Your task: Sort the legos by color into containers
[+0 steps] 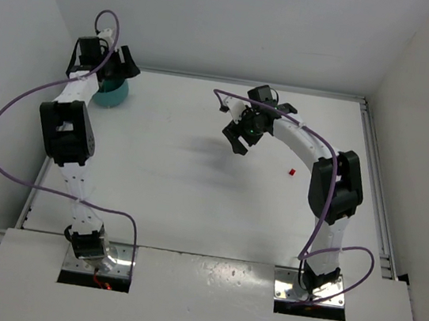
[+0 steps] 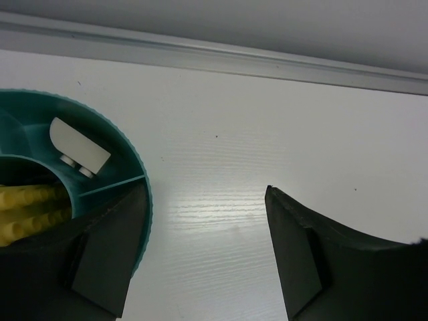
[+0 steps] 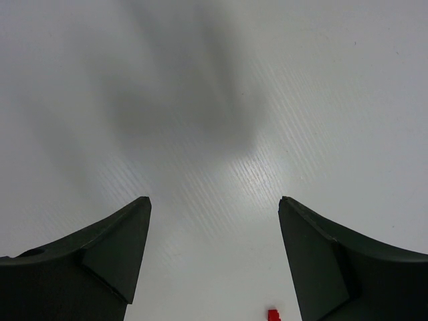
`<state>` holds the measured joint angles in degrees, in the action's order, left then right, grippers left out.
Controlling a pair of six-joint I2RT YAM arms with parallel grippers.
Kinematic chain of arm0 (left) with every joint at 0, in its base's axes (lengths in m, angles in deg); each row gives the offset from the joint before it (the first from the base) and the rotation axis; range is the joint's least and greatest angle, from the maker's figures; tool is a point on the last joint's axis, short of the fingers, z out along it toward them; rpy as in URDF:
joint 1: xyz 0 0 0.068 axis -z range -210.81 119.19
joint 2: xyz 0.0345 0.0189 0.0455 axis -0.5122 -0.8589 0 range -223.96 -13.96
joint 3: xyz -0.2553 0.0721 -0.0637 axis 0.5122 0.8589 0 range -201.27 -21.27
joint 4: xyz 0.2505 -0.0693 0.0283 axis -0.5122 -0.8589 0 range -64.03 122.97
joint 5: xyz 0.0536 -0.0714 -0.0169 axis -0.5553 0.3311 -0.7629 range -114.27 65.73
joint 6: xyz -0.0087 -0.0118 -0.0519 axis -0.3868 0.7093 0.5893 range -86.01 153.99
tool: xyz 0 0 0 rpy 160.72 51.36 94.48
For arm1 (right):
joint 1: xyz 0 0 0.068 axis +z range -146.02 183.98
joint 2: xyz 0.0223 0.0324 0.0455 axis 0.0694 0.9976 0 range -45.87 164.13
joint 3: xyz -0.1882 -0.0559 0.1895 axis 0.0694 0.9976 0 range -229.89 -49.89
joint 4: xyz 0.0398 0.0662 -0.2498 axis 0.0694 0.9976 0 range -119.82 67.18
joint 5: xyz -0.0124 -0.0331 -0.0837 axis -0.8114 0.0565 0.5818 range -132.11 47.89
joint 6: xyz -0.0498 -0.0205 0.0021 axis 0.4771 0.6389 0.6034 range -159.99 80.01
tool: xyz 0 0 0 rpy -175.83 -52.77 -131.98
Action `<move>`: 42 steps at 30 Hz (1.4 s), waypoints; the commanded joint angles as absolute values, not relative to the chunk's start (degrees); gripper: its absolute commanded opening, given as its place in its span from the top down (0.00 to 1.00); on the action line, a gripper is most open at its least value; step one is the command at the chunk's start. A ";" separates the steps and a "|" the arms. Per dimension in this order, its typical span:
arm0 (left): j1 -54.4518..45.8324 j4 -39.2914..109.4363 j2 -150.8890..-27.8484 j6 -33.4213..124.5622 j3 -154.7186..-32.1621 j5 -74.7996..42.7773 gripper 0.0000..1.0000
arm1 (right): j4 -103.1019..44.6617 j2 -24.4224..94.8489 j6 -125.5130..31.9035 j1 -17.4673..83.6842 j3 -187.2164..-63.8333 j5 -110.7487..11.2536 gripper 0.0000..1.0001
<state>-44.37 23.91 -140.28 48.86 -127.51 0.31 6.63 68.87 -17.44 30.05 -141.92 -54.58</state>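
At the far-left corner of the table [image 1: 170, 194], my left fingers [image 2: 107, 254] hung just above the right edge of the teal bowl [image 1: 115, 99]. They were spread apart with nothing between them. In the left wrist view the bowl's curved dividers separated a white piece [image 2: 79, 150] in one compartment from yellow legos [image 2: 30, 207] in the next.

Towards the middle, my right fingers [image 3: 107, 261] hovered over bare table, also spread and empty. The one loose red lego [image 1: 292, 172] lay on the table to their right, near the right arm's elbow. In the right wrist view it showed only at the bottom edge, behind the fingertips, not between them.

I judged the step in hand to be picking up that red brick. To do it well, I would draw the right wrist back until the brick sat centred between the fingers, then go straight down and close slowly. A piece that small could skid on a smooth top or flip out of a crooked pinch.

The table was white, glossy and faintly ribbed, with glare spots under both wrists. A pale rail [image 2: 234, 60] ran along its far edge, and plain white walls [image 1: 218, 17] closed in the left, back and right.
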 commanded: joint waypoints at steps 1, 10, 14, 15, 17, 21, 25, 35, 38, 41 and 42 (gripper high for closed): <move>-43.99 26.56 -133.24 46.30 -129.73 -0.10 0.23 | 5.60 65.40 -16.96 30.35 -141.82 -55.20 0.23; -42.15 25.23 -123.06 42.26 -121.40 4.81 0.23 | 4.20 62.16 -20.65 27.98 -137.71 -54.67 0.23; -37.15 19.62 -117.25 33.48 -115.07 6.31 0.23 | 3.67 56.90 -24.16 23.15 -130.68 -53.98 0.23; -35.92 19.61 -115.84 31.90 -113.14 6.31 0.23 | 3.67 55.57 -24.87 20.53 -129.01 -53.10 0.23; -32.23 19.61 -111.62 29.08 -107.16 5.52 0.23 | 4.37 52.85 -24.87 17.10 -123.74 -51.96 0.24; -27.48 20.83 -106.96 28.54 -99.59 3.68 0.22 | 9.54 46.43 -22.61 7.17 -117.75 -51.42 0.24; -25.62 20.84 -106.42 29.86 -96.68 4.37 0.19 | 17.72 41.94 -14.17 0.13 -113.18 -47.75 0.26; -23.69 23.04 -108.09 31.00 -96.76 6.67 0.17 | 20.19 42.36 -0.62 -6.21 -107.10 -39.21 0.26; -23.69 20.85 -109.14 28.90 -98.78 7.19 0.16 | 16.25 45.79 1.40 -7.44 -108.51 -37.80 0.25; -23.69 19.61 -109.15 28.37 -100.46 8.50 0.15 | 15.01 48.78 3.25 -7.44 -111.14 -37.80 0.25; -24.21 19.00 -109.15 28.37 -100.46 8.51 0.15 | 15.01 50.88 4.12 -7.97 -112.02 -37.80 0.25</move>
<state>-24.09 18.93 -109.09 29.91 -97.52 6.21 17.82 48.35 0.08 -7.29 -107.91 -39.19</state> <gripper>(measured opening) 0.853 0.753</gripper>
